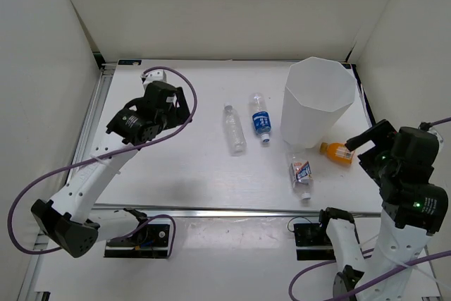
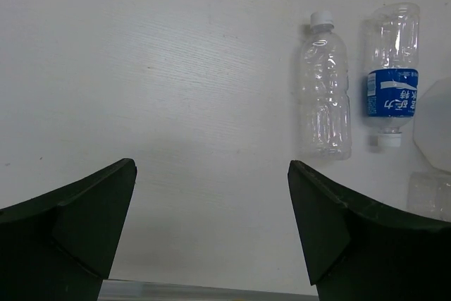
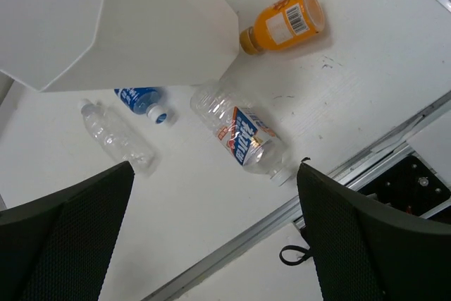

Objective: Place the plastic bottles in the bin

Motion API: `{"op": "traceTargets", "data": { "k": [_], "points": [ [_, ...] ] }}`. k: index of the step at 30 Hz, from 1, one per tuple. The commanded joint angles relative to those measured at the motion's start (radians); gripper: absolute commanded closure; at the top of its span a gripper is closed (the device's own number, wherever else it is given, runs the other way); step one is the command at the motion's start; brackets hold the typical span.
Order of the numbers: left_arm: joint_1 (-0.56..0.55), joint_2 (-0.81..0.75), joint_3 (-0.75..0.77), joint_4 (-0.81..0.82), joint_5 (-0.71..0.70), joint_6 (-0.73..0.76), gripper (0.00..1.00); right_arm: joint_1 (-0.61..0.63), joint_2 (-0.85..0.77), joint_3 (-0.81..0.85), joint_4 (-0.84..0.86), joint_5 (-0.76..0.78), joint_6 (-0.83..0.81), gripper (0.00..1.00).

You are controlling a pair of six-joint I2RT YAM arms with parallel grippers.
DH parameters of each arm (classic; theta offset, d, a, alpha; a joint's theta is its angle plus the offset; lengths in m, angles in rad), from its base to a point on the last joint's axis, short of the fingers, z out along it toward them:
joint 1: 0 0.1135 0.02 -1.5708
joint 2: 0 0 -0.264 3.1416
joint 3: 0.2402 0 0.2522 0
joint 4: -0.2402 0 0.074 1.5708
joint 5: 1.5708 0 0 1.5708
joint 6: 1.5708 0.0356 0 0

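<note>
A white table (image 1: 176,167) sits between plain white walls (image 1: 42,68), and all four bottles lie flat on it, none in the bin.

At the left, the left gripper (image 2: 211,234) hangs above bare tabletop with its dark fingers (image 2: 70,230) spread wide and nothing between them. A purple cable (image 1: 184,107) loops around that arm.

To its right the plain clear bottle (image 1: 234,130) lies with its white cap pointing to the far side. Just beside it, not touching, the blue-label bottle (image 1: 261,119) lies the other way round, cap toward the near edge.

Next comes the bin (image 1: 306,121), upright near the far right corner. The red-white-blue-label bottle (image 1: 301,173) lies just in front of its base, cap toward the near rail. The orange bottle (image 1: 337,152) lies at the bin's right side, cap end close to its wall.

Farthest right, the right gripper (image 3: 215,237) hovers over the table's near right edge, jaws released and empty.
</note>
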State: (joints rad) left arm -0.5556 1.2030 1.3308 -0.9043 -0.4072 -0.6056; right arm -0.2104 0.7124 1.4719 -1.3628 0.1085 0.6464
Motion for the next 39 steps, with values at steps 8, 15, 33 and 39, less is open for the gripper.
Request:
{"op": "traceTargets", "data": {
  "k": [8,15,33,39],
  "points": [
    [0.014,-0.046,0.064,-0.045,-0.05,0.055,0.0,-0.006,0.206,0.142,0.047,0.217,0.194,0.0],
    [0.023,-0.178,-0.06,-0.065,-0.059,0.021,0.0,-0.047,0.482,0.335,-0.098,0.212,0.461,0.0],
    [0.033,-0.14,-0.128,-0.011,0.002,0.052,0.0,-0.381,0.478,-0.303,0.347,-0.151,0.556,0.0],
    [0.023,-0.131,-0.16,-0.011,0.011,0.052,0.0,-0.382,0.605,-0.351,0.415,-0.214,0.504,0.0]
  ]
}}
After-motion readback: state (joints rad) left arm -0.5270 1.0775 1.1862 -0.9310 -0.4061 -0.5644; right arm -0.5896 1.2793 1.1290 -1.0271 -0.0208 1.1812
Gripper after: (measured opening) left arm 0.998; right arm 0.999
